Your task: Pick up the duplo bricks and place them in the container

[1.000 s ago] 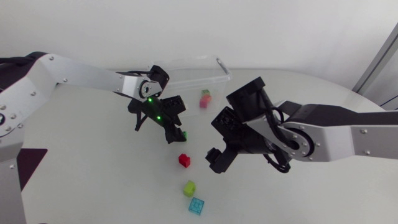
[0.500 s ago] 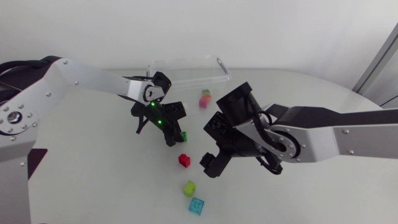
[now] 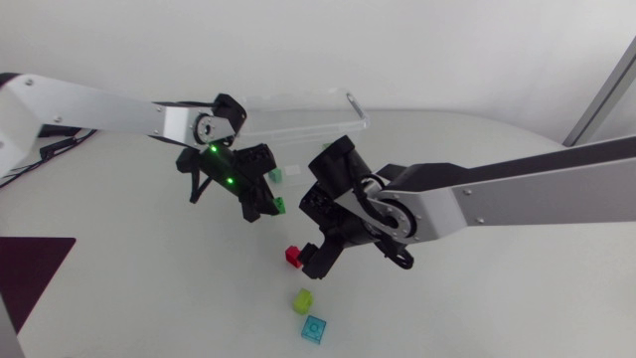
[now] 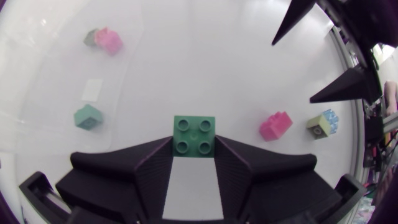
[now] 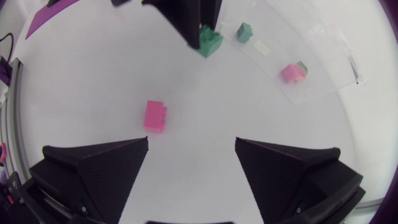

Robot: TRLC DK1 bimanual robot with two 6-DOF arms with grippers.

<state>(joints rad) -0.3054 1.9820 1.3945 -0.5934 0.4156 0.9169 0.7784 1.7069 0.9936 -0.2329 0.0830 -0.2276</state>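
Green brick inside left pincer.

From above, only a sliver of the green brick shows past the fingers of the left gripper; ahead of them the yellow-green brick half hides the blue brick.

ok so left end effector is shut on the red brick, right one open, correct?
Not quite. The left end effector is shut on the green brick, not the red one, as the left wrist view shows. The red brick lies unheld near the right end effector, which is open.
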